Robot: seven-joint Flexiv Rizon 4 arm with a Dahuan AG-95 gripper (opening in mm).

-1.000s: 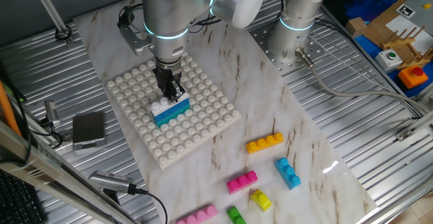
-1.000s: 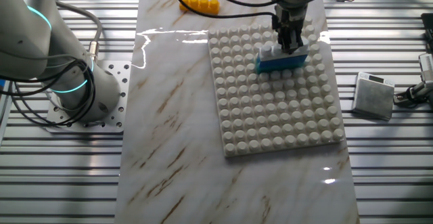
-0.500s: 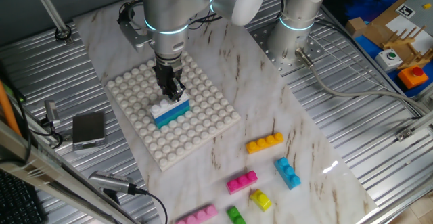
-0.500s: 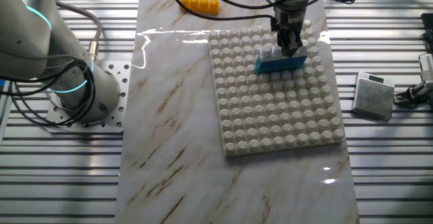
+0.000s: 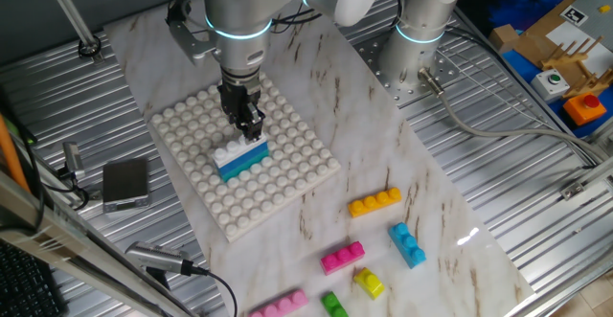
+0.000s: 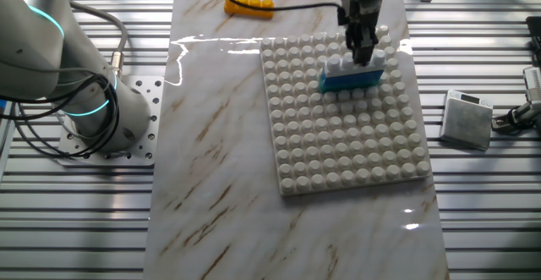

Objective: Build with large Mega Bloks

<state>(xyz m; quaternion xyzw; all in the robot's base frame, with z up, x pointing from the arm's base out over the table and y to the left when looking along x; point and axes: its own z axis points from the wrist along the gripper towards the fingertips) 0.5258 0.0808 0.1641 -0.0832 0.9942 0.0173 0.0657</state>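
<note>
Gripper [image 5: 250, 131] seen just above white brick [image 5: 230, 151]; fingers pressed close together, nothing seen pinched; contact with studs hard to judge. White brick stacked on blue brick on teal brick [image 5: 244, 162], stack seated on baseplate [image 5: 287, 178] near its middle. White brick partly hidden by fingers [image 6: 364, 53] in other fixed view. Loose bricks near table's near edge: orange [image 5: 374, 202], blue [image 5: 407, 244], magenta [image 5: 342, 257], yellow [image 5: 369, 282]; pink [image 5: 279, 305] and green [image 5: 333, 305] cut off by frame.
</note>
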